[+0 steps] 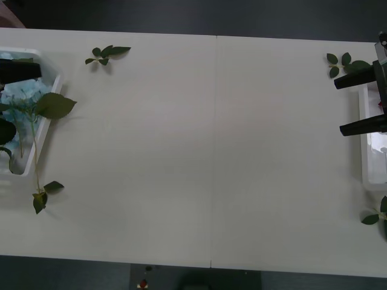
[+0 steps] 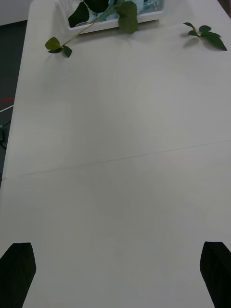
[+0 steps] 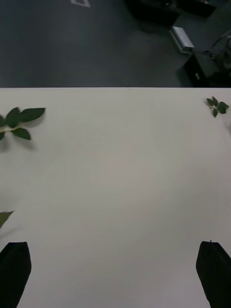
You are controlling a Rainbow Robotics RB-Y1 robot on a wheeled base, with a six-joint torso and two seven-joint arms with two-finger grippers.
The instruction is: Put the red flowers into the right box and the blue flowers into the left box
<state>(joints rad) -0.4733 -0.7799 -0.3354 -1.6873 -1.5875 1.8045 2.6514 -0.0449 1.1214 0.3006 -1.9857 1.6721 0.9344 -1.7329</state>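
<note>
The left box (image 1: pixel 53 90) sits at the table's far left edge and holds the pale-blue flowers (image 1: pixel 24 96). One long stem with leaves (image 1: pixel 40 196) hangs over its near rim onto the table. The same box (image 2: pixel 115 25) and trailing stem (image 2: pixel 57 44) appear far off in the right wrist view. My left gripper (image 3: pixel 113 274) is open, one black finger (image 1: pixel 21 69) hovering over the left box. The right box (image 1: pixel 365 151) lies at the far right edge. My right gripper (image 1: pixel 358 103) hangs open over its far end, nothing between the fingers. The red flowers are mostly hidden.
Loose leaf sprigs lie at the back left (image 1: pixel 107 54) and back right (image 1: pixel 341 62). Another leaf (image 1: pixel 370 219) pokes out beside the right box's near end. The broad white tabletop (image 1: pixel 211 157) stretches between the two boxes, with a seam down its middle.
</note>
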